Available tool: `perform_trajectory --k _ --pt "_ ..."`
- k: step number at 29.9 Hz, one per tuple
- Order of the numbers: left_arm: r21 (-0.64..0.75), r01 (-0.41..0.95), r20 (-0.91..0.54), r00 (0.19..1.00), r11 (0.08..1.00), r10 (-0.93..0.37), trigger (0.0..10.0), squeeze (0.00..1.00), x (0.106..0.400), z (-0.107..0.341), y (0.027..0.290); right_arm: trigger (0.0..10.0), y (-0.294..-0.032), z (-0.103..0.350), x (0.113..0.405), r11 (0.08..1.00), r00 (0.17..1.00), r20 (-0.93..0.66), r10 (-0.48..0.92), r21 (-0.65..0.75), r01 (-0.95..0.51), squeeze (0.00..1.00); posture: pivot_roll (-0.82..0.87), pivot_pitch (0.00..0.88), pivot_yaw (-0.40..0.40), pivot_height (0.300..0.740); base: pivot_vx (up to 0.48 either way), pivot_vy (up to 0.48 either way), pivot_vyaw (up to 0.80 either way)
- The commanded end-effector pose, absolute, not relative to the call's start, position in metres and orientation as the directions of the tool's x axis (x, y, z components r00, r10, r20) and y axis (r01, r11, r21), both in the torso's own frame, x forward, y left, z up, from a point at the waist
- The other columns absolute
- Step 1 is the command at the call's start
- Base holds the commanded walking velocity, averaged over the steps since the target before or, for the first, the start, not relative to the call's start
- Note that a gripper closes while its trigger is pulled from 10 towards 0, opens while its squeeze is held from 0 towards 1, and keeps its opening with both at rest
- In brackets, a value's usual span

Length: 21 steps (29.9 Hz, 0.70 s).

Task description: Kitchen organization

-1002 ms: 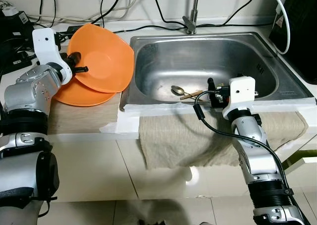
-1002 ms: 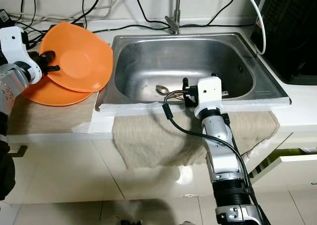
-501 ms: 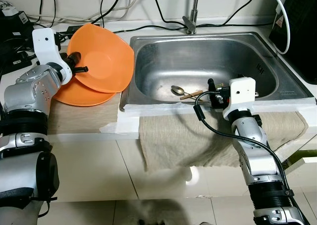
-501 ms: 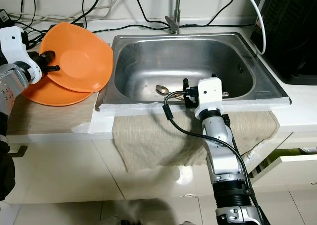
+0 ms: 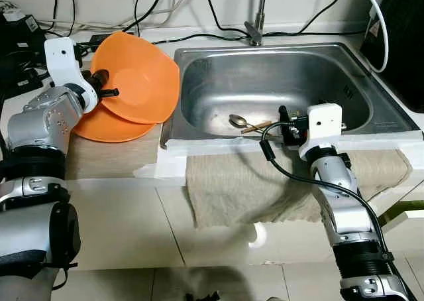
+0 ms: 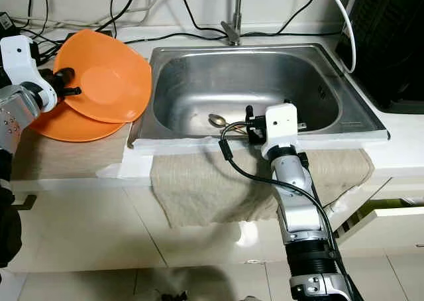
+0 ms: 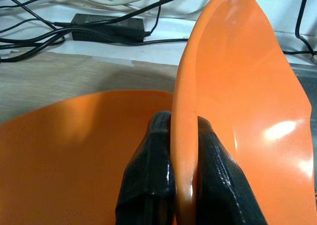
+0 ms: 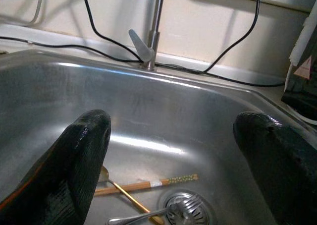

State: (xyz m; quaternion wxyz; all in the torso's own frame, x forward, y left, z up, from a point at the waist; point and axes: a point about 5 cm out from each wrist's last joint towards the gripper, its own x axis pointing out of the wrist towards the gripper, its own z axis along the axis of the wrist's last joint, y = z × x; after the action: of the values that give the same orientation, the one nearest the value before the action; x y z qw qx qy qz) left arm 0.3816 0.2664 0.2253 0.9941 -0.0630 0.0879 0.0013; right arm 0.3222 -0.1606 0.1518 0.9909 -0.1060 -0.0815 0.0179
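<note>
Left of the sink [image 5: 387, 112], on the tabletop [image 5: 112, 158]: left end effector [image 7: 183, 150] clamped on the rim of a tilted orange plate [image 5: 136, 79], raised over a second orange plate [image 5: 106, 125] lying flat. Looks like stacking in hand — next, probably lowering and letting go. Inside the sink: spoon [image 5: 237, 120], chopsticks [image 8: 148, 184], fork [image 8: 168, 211]. At the sink's front edge, right end effector [image 8: 173, 165] spread wide, empty — poised to reach down for the cutlery.

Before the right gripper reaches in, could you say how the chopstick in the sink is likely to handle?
The chopstick looks thin, stiff and light. Being slim, it may roll or slide on the smooth steel sink. It crosses the spoon, so lifting it could nudge that.
</note>
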Motion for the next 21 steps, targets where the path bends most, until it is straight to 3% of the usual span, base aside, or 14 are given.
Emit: perform_trajectory --k 1,21 --pt "-0.091 -0.034 -0.229 0.973 0.995 0.013 0.0 0.00 0.3814 0.2156 0.2675 10.0 -0.1626 0.1549 0.3249 0.979 0.985 0.164 0.052 -0.204 -0.018 0.00 -0.03 0.000 0.051 0.740 0.000 0.000 0.00" --pt "-0.091 -0.033 -0.227 0.974 0.995 0.012 0.0 0.00 0.3811 0.2159 0.2670 10.0 -0.1639 0.1552 0.3236 0.979 0.984 0.167 0.053 -0.204 -0.018 0.00 -0.03 0.000 0.041 0.740 0.000 0.000 0.00"
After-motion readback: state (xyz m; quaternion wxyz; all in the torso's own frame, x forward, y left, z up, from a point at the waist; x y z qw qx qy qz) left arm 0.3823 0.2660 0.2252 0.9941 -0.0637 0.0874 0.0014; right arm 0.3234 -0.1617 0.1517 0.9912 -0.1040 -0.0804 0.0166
